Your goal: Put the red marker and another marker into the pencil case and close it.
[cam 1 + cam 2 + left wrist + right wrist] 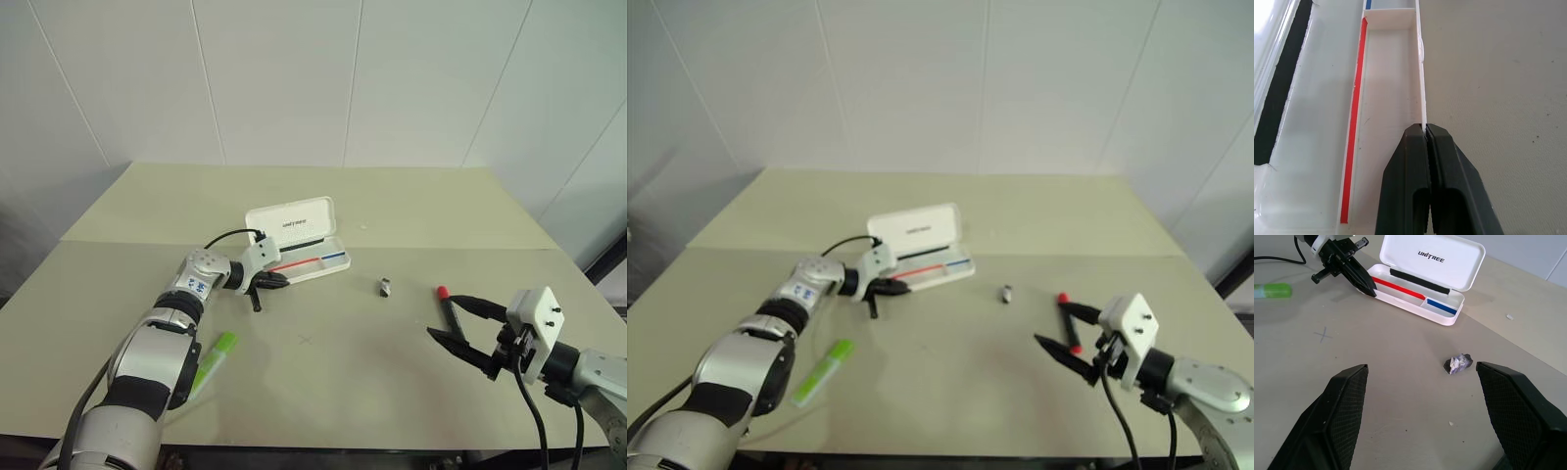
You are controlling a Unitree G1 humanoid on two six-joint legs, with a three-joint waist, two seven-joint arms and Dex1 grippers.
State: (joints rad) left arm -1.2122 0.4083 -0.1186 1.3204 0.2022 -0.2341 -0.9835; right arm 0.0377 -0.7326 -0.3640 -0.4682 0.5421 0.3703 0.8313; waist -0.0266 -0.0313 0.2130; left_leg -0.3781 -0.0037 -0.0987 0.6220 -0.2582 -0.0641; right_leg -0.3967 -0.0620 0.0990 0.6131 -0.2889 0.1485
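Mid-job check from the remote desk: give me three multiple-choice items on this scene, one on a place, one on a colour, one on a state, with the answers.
1. Where does the red marker lie?
A. on the table, near the right gripper
B. inside the pencil case
C. beside the highlighter

2. What colour is the highlighter?
A. blue
B. lime green
C. orange

3. How is the pencil case?
A. shut flat
B. open, with the left gripper closed on its front wall
C. open, untouched

Answers:
1 A: it lies by the right gripper's open fingers.
2 B: its barrel is lime green.
3 B: the lid stands up and the wrist view shows the fingers pinching the wall.
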